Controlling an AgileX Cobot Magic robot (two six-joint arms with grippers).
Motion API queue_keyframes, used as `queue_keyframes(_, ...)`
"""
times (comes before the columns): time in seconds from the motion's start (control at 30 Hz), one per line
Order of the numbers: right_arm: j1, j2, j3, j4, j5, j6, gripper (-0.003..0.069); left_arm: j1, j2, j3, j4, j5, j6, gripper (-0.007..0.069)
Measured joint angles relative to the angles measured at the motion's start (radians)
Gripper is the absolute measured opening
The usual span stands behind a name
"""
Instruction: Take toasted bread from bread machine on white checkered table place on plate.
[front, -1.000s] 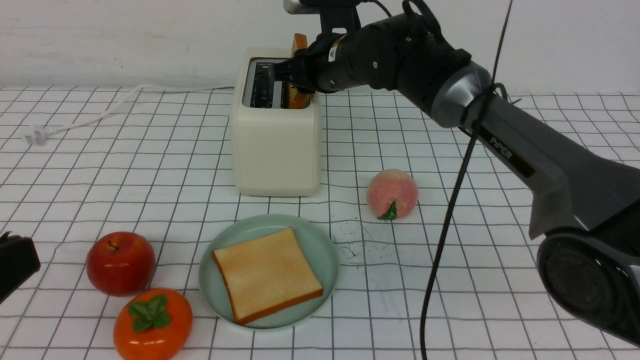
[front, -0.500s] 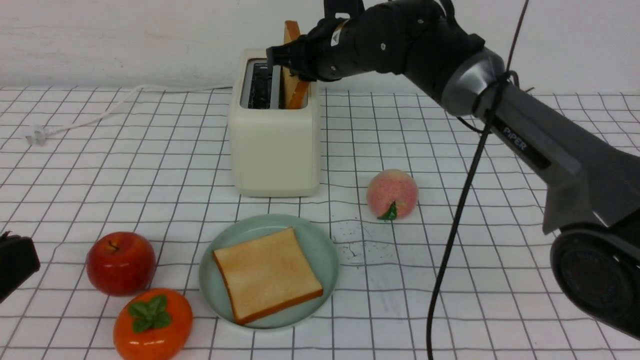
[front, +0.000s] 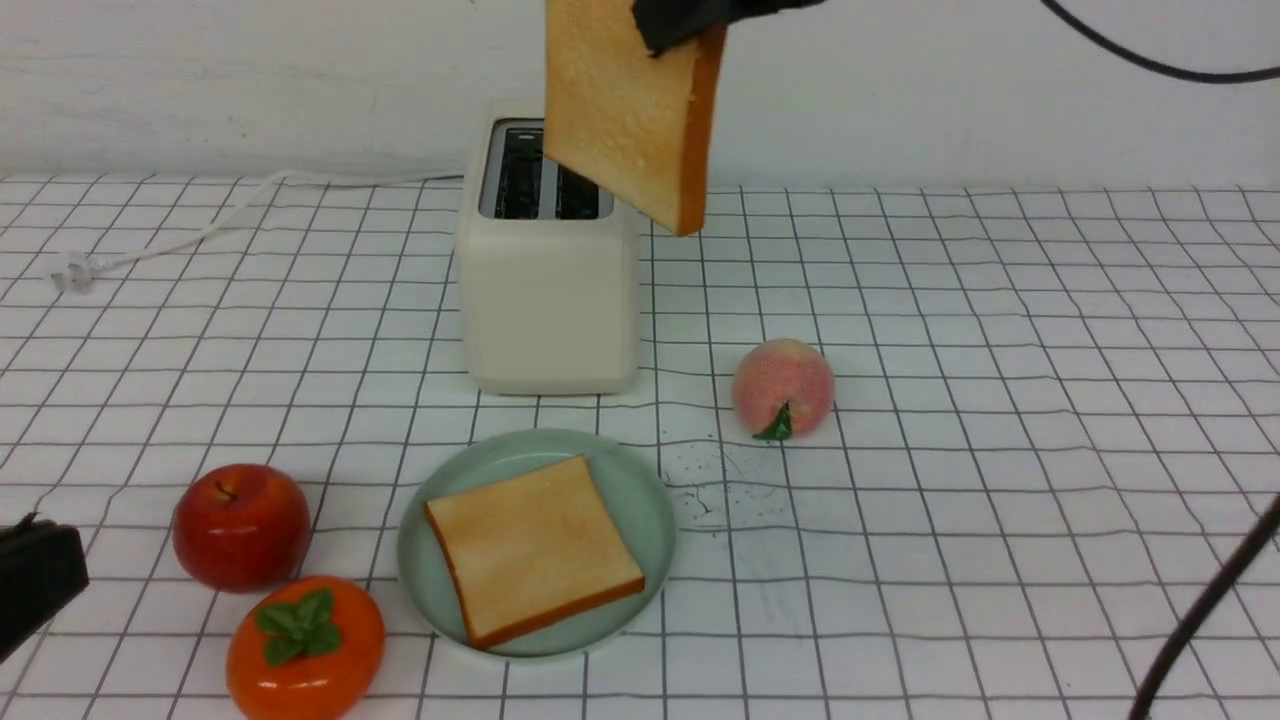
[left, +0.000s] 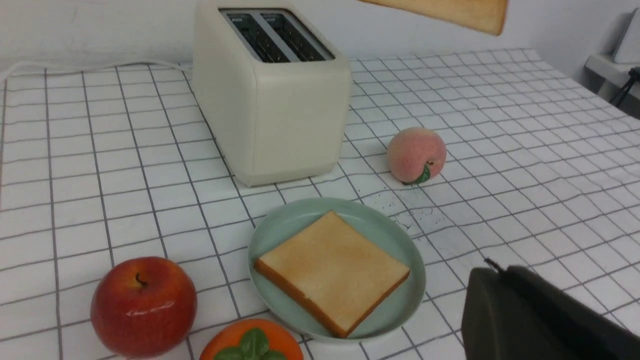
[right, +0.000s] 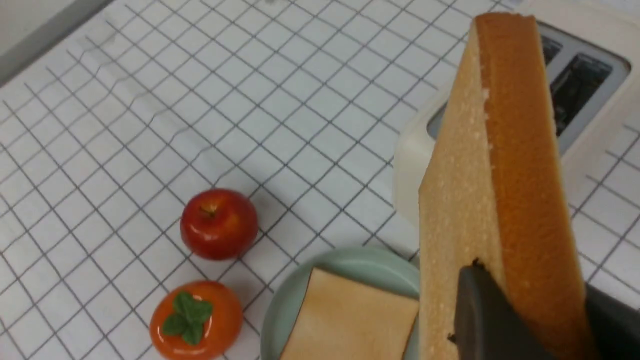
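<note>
Across most of the front view, a large flat table under a white cloth with a thin dark grid (front: 960, 480), slightly wrinkled. Toward its far side, a boxy cream-white toaster with rounded corners (front: 548, 310), upright, with two dark slots in a grey metal top. In front of the toaster and apart from it, a round, shallow, pale mint-green plate (front: 650, 500). Lying flat on the plate, turned at an angle, one square slice of golden-tan toast with orange-brown crust (front: 540, 550). High at the toaster's upper right in the front view, a second square golden-tan slice with orange-brown crust (front: 630, 110), tilted and out of the slots. Clamped on this raised slice, the dark right gripper (right: 540, 320), with a finger at each face. At the near left edge, the dark left gripper (front: 35, 590), closed, apart from the plate. Left of the plate, a glossy red round apple (front: 242, 528); nearer the camera, an orange-red persimmon with green leaves (front: 305, 650), near the plate. Beyond the plate to the right, a fuzzy pink peach with a green leaf (front: 783, 385). Smallest, behind and left, a thin white cord (front: 230, 212) with a pale plug (front: 75, 271) on the cloth.
</note>
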Motion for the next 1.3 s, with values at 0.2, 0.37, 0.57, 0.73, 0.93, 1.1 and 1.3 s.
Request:
queue_keyframes(0.2,-0.005,-0.028,0.356,0.189,-0.012,-0.087,0.0113,0.0,0.0,0.0,-0.001,0.006,0.0,-0.0013)
queue_keyframes(0.37,-0.004,0.072,0.588,0.541,-0.179,-0.309,0.0113,0.0,0.0,0.0,-0.001,0.011,0.0,-0.0013)
queue_keyframes(0.57,-0.018,0.197,0.618,0.736,-0.24,-0.392,0.0113,0.0,0.0,0.0,-0.001,0.022,-0.001,-0.0013)
queue_keyframes(0.73,-0.035,0.24,0.618,0.675,-0.262,-0.387,0.0148,0.0,0.0,0.0,-0.001,0.026,-0.001,-0.0013)
queue_keyframes(0.93,-0.068,0.227,0.618,0.514,-0.249,-0.273,0.0393,0.0,0.0,0.0,-0.002,0.034,-0.001,-0.0013)
queue_keyframes(1.1,-0.123,0.08,0.62,0.287,-0.184,-0.142,0.0442,0.0,0.0,0.0,-0.002,0.044,-0.001,-0.0013)
queue_keyframes(1.3,-0.133,-0.212,0.624,0.035,-0.068,-0.05,0.0272,0.0,-0.007,0.001,-0.002,0.051,-0.001,-0.0013)
